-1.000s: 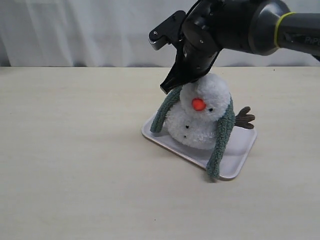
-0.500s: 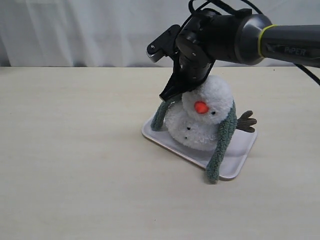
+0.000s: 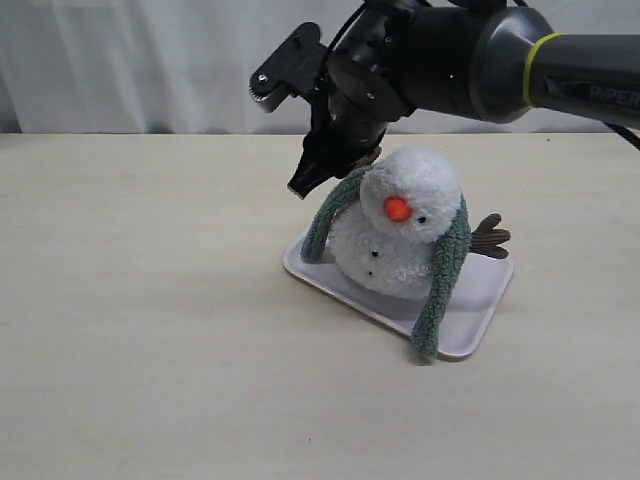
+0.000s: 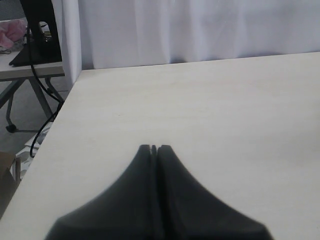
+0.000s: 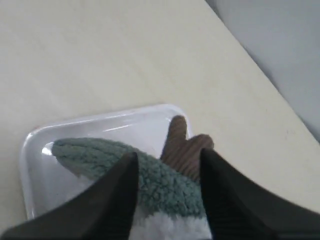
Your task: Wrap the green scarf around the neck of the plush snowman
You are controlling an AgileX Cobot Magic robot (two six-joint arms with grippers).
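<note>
Because the green scarf [image 3: 442,265] must cross the plush snowman's neck [image 3: 372,216], my right hand [image 3: 318,178] hovers beside it, fingers apart.

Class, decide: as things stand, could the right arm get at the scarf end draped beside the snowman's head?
Probably yes. The right gripper hovers just above that end of the green scarf, jaws open; its wrist view shows the fabric between them, nothing covering it.

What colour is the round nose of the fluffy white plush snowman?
Bright orange; the nose shows best in the exterior view.
</note>
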